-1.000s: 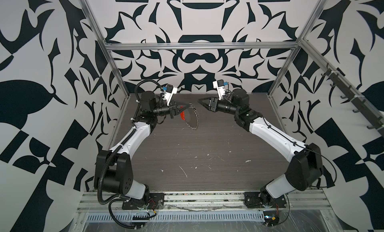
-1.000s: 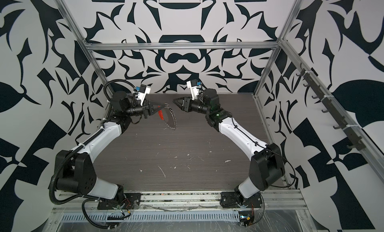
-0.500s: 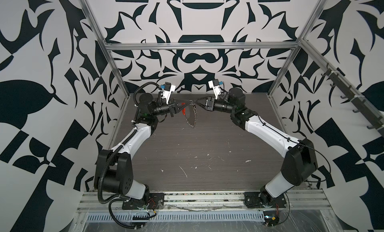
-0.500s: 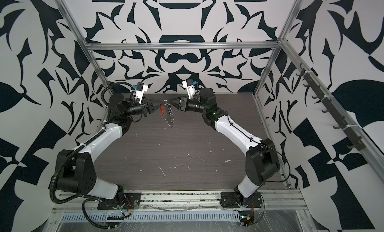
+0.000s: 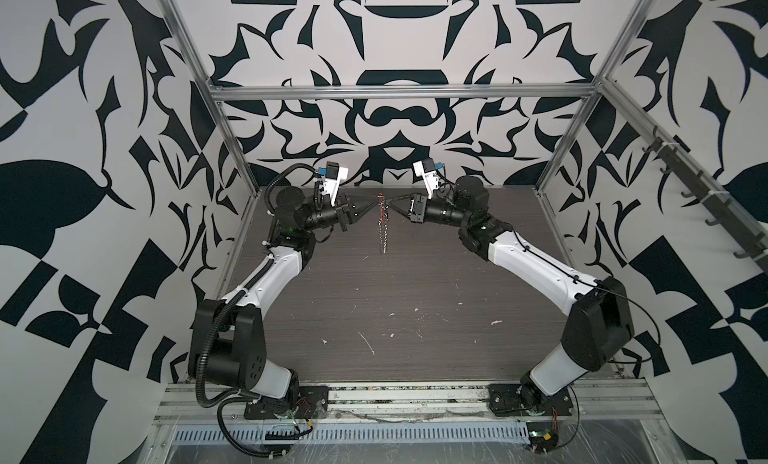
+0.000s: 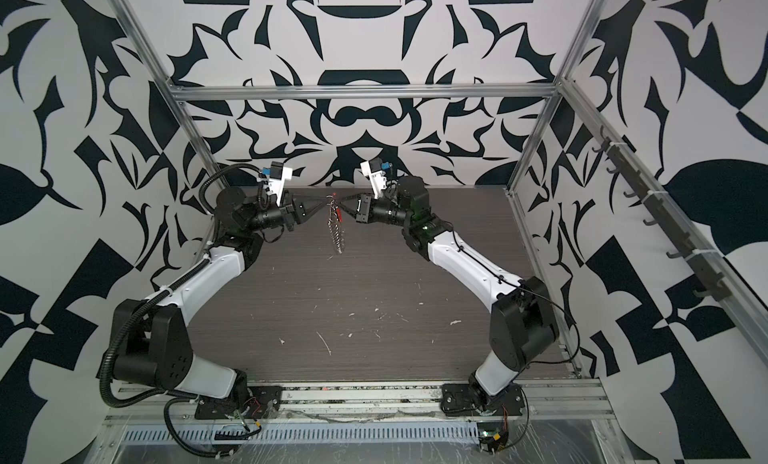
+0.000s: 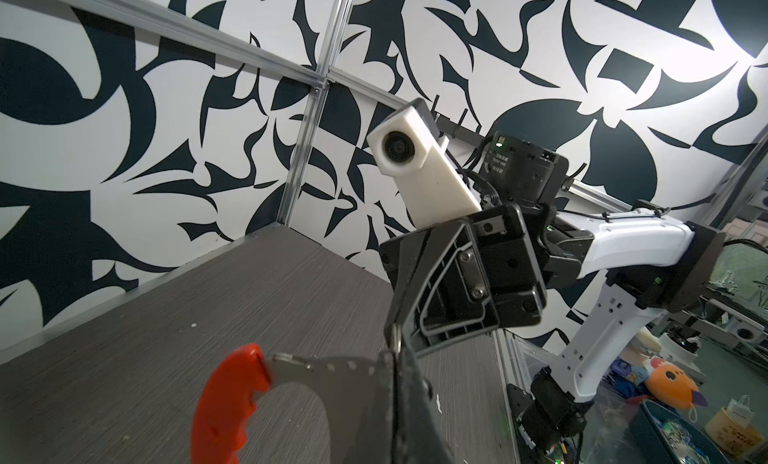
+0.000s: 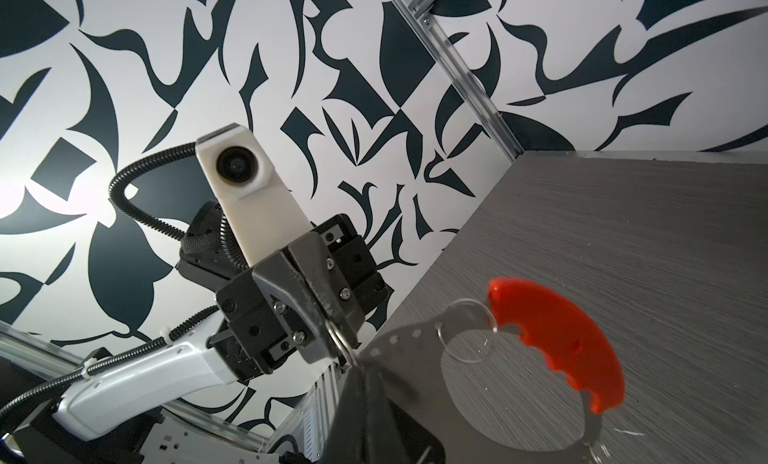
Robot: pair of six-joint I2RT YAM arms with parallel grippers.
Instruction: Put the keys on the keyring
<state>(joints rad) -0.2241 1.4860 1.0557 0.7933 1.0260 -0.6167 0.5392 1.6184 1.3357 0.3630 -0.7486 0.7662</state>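
Both grippers meet tip to tip above the back middle of the table. In the right wrist view my left gripper (image 8: 332, 331) is shut on the keyring (image 8: 340, 342), a thin silver ring. My right gripper (image 8: 360, 379) is shut at the ring's other edge, where a perforated metal strip (image 8: 409, 335) ends. The strip leads through a thin wire loop (image 8: 469, 333) to the curved orange-red plastic piece (image 8: 557, 337). In both top views the metal strip with its row of small rings hangs between the left gripper (image 5: 368, 207) and the right gripper (image 5: 392, 207). The keys are out of view.
The grey wood-grain table (image 5: 395, 300) carries small white specks. Aluminium frame posts (image 5: 232, 158) stand at the back corners. A rail of dark hooks (image 5: 706, 204) runs along the right wall. Both arm bases sit at the front edge.
My right gripper has moved left to my left gripper's tip and shut there. My left gripper has risen slightly, still shut, and the metal strip now hangs between the two tips.
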